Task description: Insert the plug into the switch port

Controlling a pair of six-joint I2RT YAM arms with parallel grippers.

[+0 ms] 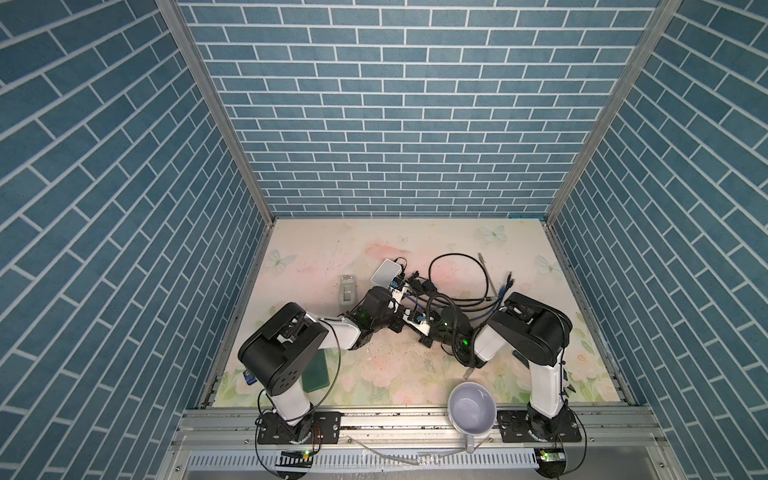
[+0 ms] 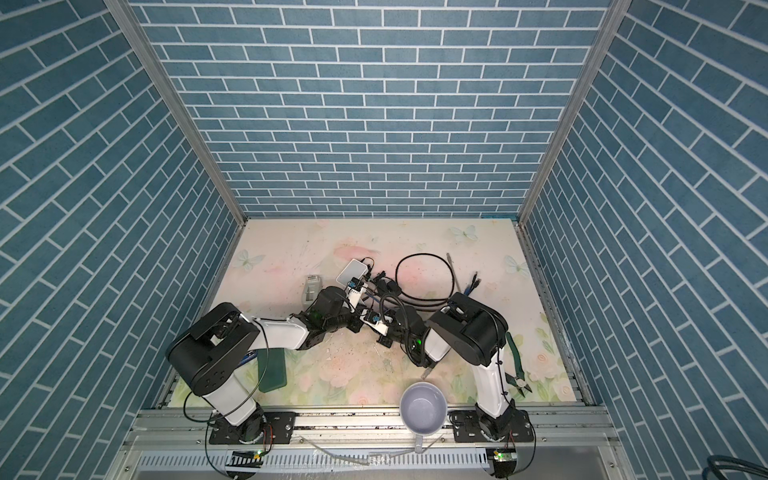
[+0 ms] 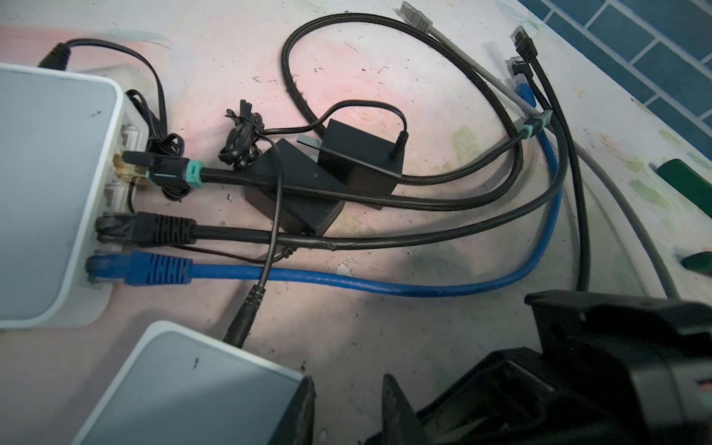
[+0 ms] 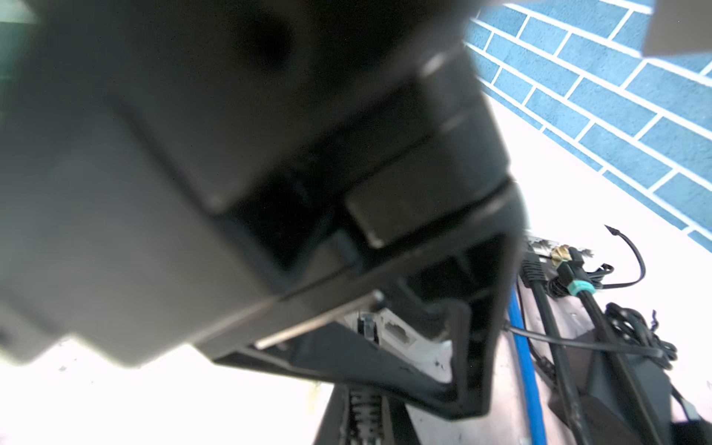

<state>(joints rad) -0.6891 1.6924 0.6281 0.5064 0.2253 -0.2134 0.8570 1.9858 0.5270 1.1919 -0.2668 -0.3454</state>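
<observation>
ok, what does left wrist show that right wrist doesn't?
Left wrist only: the far switch from above, plus a loose grey plug and a loose black plug near the wall. Right wrist only: an empty port on the nearer switch, and a ribbed black plug in the shut right gripper; a blurred black housing blocks most of it. Both: blue cable, teal-collared plug, power adapter.

Beyond the jaws of the left gripper (image 3: 348, 400), a smooth white plastic switch (image 3: 50, 185) met a cloth-braided black cable (image 3: 308, 190).
</observation>
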